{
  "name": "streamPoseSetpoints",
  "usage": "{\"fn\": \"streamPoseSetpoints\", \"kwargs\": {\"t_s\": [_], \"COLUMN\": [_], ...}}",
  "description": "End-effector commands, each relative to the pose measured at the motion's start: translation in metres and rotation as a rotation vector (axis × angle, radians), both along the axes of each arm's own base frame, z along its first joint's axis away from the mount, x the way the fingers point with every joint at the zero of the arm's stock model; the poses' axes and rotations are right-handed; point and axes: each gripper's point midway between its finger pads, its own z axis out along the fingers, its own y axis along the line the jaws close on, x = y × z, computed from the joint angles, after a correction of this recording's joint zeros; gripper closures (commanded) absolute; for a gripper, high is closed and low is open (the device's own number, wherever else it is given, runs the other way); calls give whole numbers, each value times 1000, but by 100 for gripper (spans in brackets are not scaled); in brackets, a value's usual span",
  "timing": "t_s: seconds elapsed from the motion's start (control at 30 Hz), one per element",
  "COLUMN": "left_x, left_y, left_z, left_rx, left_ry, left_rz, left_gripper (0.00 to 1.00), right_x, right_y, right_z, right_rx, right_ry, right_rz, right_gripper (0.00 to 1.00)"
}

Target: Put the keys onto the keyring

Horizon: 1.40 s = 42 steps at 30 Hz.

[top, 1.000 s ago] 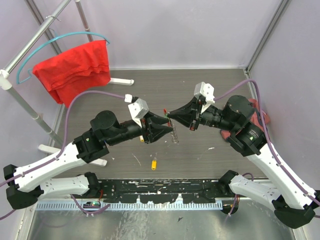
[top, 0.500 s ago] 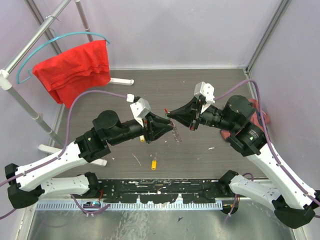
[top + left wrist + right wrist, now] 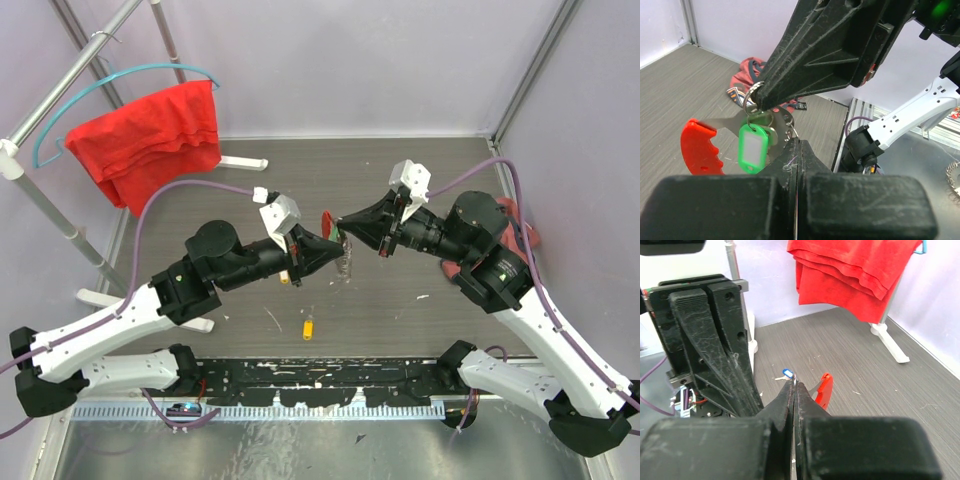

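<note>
Left gripper [image 3: 333, 250]: its fingers [image 3: 812, 165] are seen pressed together with no gap. The tips are laid against the thin metal of the keyring, just beside the green tag. Whether metal is truly pinched between them cannot be told.

Right gripper [image 3: 341, 222]: it is closed on the keyring. In the left wrist view a small silver ring is clamped at its tip. In the right wrist view the silver part is seen going in between the closed fingers [image 3: 785, 405].

Keyring [image 3: 327, 220]: it is held in the air above the table [image 3: 420, 180], between the two gripper tips, which are nearly touching. The red bar [image 3: 699, 147] is turned away from the left gripper and is free on its outer end.

Keys on the keyring: a green tag [image 3: 754, 148] is hung under the right gripper's tip, in front of the silver loop. A blue tag [image 3: 786, 373] is seen on the table well below, not on the keyring. The small keys themselves are too blurred to be counted.

Another key on the table: one yellow tag [image 3: 308, 328] is lying on the table, near the front edge and well apart from the grippers.

Red cloth [image 3: 150, 135]: it is hung on a teal hanger [image 3: 120, 78] at the far left.
</note>
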Motion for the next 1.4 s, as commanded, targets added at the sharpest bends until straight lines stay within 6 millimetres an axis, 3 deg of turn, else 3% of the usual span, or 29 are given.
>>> {"fn": "streamPoseSetpoints", "kwargs": {"t_s": [0.0,0.17,0.33,0.7,1.37], "left_x": [-4,-1,2,9,18], "left_y": [9,12,9,9,2], "left_z": [25,24,16,8,2], "left_rx": [-67,-64,-47,-23,8], "left_ry": [-28,-30,-25,-26,-4], "left_rz": [6,27,35,70,96], "left_gripper": [100,100,78,61,46], "right_x": [10,12,11,9,21], "right_y": [-9,-11,-10,-11,-15], "right_z": [13,15,17,19,15], "right_rx": [40,47,54,60,69], "right_ry": [-26,-27,-27,-29,5], "right_rz": [-91,-108,-98,-97,-166], "right_gripper": [99,99,99,99,99]}}
